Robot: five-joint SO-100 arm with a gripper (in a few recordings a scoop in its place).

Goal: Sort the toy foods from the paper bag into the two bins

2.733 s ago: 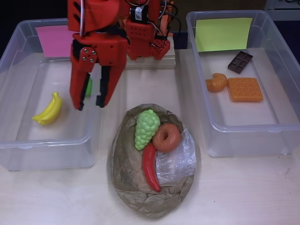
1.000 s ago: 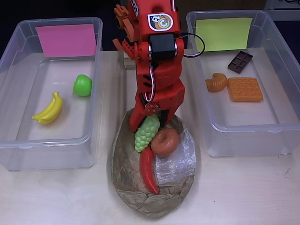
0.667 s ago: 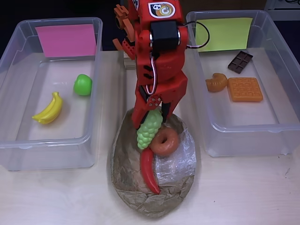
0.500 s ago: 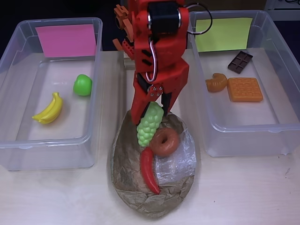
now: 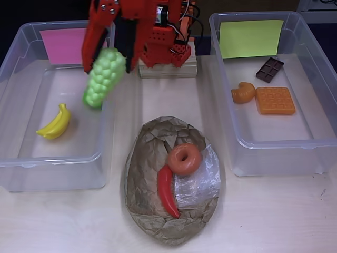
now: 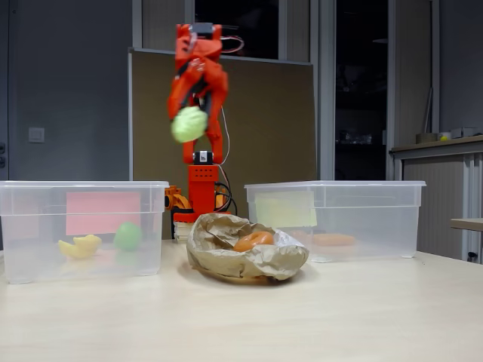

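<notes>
Lifted off the bag (image 5: 171, 203) since earlier: grapes (image 5: 104, 77), clamped in gripper (image 5: 111, 42), high over pink-label bin (image 5: 18, 158) (inner wall). Carry further inward, lower, then release.

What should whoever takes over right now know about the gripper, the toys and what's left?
Gripper: shut on the grapes, held high over the pink-label bin.
Pink-label bin: bananas, apple.
Yellow-label bin: croissant, waffle, chocolate bar.
On the bag: donut, chili.
Done: five sorted.
Left: release the grapes, then sort the donut and chili.
</notes>
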